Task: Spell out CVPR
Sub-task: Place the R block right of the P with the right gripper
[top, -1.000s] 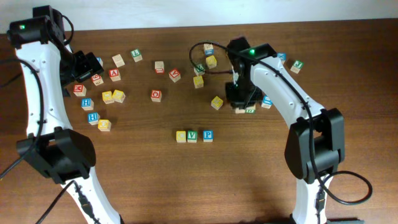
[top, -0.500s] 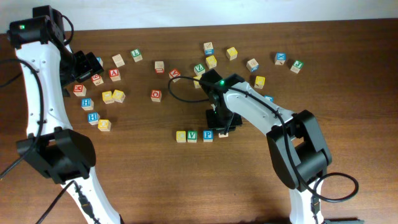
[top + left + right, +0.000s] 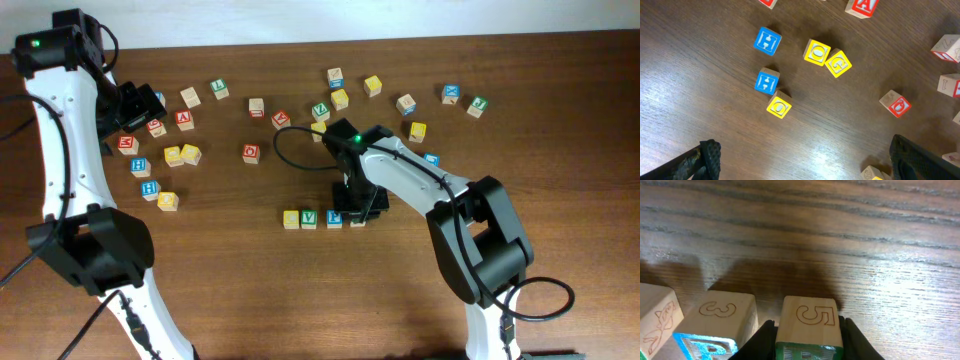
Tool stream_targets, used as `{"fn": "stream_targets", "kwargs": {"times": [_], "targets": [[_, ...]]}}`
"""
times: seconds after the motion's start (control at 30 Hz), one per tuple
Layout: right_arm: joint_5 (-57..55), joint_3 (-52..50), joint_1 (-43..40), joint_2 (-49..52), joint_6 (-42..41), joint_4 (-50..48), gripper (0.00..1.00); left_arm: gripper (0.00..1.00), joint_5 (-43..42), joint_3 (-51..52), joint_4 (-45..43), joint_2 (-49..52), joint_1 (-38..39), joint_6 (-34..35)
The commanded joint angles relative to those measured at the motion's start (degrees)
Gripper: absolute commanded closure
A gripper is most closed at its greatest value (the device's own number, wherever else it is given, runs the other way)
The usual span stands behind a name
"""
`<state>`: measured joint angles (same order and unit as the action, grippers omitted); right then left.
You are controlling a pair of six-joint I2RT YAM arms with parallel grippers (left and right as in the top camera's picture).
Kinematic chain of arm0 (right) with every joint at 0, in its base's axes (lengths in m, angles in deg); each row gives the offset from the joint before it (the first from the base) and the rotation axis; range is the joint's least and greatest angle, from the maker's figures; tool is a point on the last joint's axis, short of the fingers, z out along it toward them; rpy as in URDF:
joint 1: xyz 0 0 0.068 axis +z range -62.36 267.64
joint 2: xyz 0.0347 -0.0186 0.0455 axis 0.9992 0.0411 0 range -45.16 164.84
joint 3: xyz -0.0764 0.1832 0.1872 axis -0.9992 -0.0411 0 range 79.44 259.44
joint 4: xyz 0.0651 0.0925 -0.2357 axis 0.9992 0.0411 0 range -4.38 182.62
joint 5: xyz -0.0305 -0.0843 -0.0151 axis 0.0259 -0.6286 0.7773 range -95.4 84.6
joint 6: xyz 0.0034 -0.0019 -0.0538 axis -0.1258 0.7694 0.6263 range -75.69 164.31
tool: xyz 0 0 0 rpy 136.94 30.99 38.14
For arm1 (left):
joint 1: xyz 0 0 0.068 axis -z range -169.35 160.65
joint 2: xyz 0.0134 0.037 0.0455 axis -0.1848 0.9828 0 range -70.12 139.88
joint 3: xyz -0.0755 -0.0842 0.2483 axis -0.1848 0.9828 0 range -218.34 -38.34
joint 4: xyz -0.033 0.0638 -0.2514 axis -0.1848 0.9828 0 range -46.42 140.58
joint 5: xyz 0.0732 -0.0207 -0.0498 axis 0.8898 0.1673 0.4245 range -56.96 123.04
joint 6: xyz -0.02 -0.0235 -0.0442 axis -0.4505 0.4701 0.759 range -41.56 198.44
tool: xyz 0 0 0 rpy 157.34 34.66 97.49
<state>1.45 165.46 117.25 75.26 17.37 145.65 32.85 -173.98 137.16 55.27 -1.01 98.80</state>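
A row of three blocks lies in the middle of the table: yellow C (image 3: 291, 218), green V (image 3: 309, 218) and blue P (image 3: 334, 217). My right gripper (image 3: 358, 213) is down at the row's right end. It is shut on a green-faced block (image 3: 809, 325) with a "5" burned into its side. That block sits right beside the blue P block (image 3: 715, 327), about level with it. My left gripper (image 3: 135, 104) hovers over the far left blocks. Its jaws (image 3: 807, 165) are wide open and empty.
Loose letter blocks are scattered along the back, among them a yellow one (image 3: 340, 98), a red one (image 3: 251, 152) and a blue one (image 3: 452, 93). Under the left wrist lie blue (image 3: 768, 40), yellow (image 3: 817, 52) and red (image 3: 895, 103) blocks. A black cable (image 3: 290, 140) loops beside the right arm.
My right arm has swung from the back right blocks forward and left, carrying the green-faced block down to the right end of the row. The left arm has not moved.
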Motion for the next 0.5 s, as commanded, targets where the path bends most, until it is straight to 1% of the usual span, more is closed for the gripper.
{"fn": "stream_targets", "kwargs": {"times": [0.0, 0.23, 0.47], "targets": [[0.5, -0.17, 0.0, -0.7, -0.13, 0.81, 0.73, 0.01, 0.02, -0.15, -0.07, 0.31, -0.13, -0.09], [3.52, -0.2, 0.0, -0.7, -0.13, 0.55, 0.71, 0.01, 0.02, -0.15, -0.07, 0.31, -0.13, -0.09], [5.11, -0.2, 0.02, -0.7, -0.17, -1.81, 0.71, 0.01, 0.02, -0.15, -0.07, 0.31, -0.13, -0.07]]}}
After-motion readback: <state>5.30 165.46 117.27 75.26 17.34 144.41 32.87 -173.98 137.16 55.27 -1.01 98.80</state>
